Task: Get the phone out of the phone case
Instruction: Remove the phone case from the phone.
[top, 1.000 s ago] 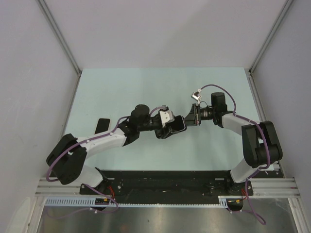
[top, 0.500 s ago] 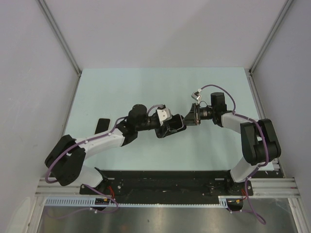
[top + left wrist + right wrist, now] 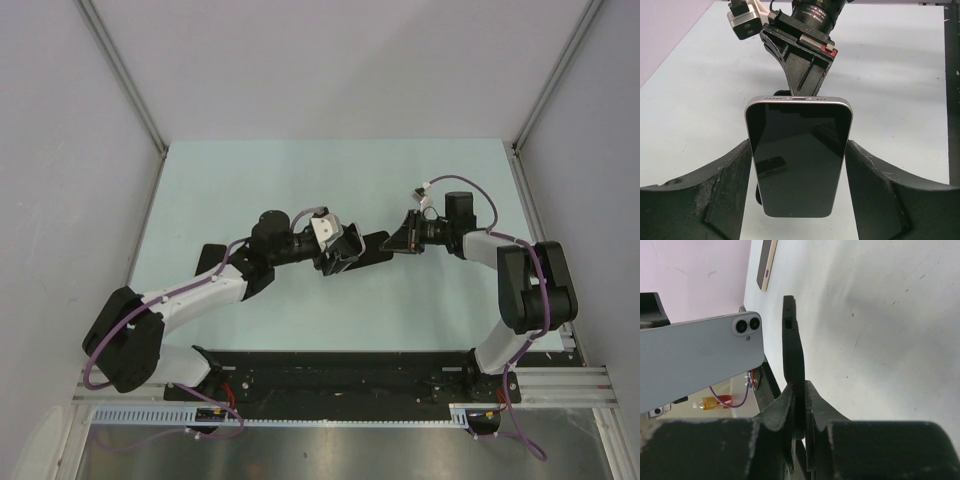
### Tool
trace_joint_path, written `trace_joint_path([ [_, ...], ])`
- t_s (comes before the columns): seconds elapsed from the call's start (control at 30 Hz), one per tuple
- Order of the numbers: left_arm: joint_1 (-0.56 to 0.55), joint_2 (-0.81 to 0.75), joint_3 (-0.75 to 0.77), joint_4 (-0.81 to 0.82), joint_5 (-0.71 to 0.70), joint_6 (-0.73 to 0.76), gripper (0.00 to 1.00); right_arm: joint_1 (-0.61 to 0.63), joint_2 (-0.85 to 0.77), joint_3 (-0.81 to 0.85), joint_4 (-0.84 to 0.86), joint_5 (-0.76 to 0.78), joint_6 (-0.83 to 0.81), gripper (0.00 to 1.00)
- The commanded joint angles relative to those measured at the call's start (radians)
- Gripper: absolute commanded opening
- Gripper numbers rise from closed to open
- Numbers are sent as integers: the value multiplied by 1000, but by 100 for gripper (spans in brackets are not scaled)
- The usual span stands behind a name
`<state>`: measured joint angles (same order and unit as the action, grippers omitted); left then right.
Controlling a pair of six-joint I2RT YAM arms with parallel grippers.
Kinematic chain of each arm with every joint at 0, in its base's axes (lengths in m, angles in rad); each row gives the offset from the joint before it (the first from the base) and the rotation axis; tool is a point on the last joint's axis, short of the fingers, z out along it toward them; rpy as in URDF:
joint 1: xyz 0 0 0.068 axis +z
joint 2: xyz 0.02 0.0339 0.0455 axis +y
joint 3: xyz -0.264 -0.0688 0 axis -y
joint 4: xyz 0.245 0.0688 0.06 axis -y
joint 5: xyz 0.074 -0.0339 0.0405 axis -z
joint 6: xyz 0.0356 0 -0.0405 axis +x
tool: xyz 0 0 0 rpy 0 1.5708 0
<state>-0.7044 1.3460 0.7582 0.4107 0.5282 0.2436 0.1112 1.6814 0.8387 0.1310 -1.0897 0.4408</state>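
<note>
While each arm takes one part so that the two can separate, the phone (image 3: 798,155) sits bare, clamped by its long edges in the jaws of the left gripper (image 3: 338,248); the jaws of the right gripper (image 3: 799,390) pinch the empty phone case (image 3: 791,340) edge-on. Both arms reach inward, wrists opposed.

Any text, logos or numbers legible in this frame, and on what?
None can be read. The phone in the left gripper shows a dark blank screen and a plain back. The phone case in the right gripper and the second phone show no markings.
</note>
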Motion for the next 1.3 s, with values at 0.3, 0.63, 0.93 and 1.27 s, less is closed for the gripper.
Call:
trace_joint_path([
  [0.3, 3, -13, 4, 76, -42, 0, 52, -16, -14, 20, -5, 103, -51, 0],
  [0.63, 3, -5, 4, 71, -76, 29, 52, -57, -20, 20, -2, 195, -53, 0],
  [0.93, 3, -7, 19, -4, -91, 86, 53, -67, -46, 20, -19, 200, -108, 0],
  [1.27, 57, 19, 125, -185, -157, 103, 49, -64, -58, 20, -25, 200, -125, 0],
])
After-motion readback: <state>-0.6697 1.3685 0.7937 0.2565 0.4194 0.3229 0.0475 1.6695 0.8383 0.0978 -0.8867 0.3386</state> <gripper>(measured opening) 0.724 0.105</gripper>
